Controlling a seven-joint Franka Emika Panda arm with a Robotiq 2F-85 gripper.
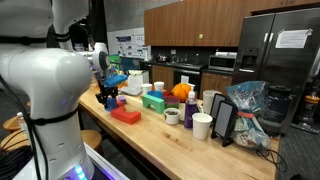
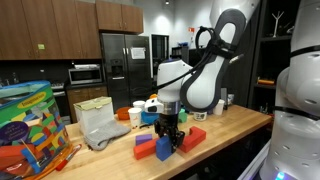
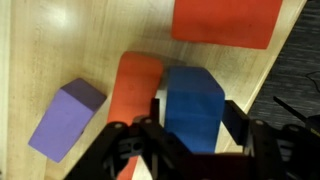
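Observation:
In the wrist view my gripper [image 3: 195, 112] has its two black fingers on either side of a blue block [image 3: 195, 92], closing on it. An orange-red block [image 3: 133, 88] lies right beside the blue one. A purple block [image 3: 65, 120] lies apart on the wooden counter [image 3: 60, 45]. A larger red block [image 3: 225, 22] lies farther off. In both exterior views the gripper [image 2: 168, 138] [image 1: 108, 95] points straight down at the cluster of blocks. The blue block is not yet lifted off the counter.
A red block [image 1: 126, 115], a green box [image 1: 153, 101], a mug [image 1: 172, 116], a white cup [image 1: 202, 125], a pair of speakers [image 1: 223, 120] and a plastic bag [image 1: 245, 100] stand along the counter. A colourful toy box [image 2: 25, 125] and a plastic bag [image 2: 100, 125] are nearby. The counter's edge [image 3: 275, 70] is close.

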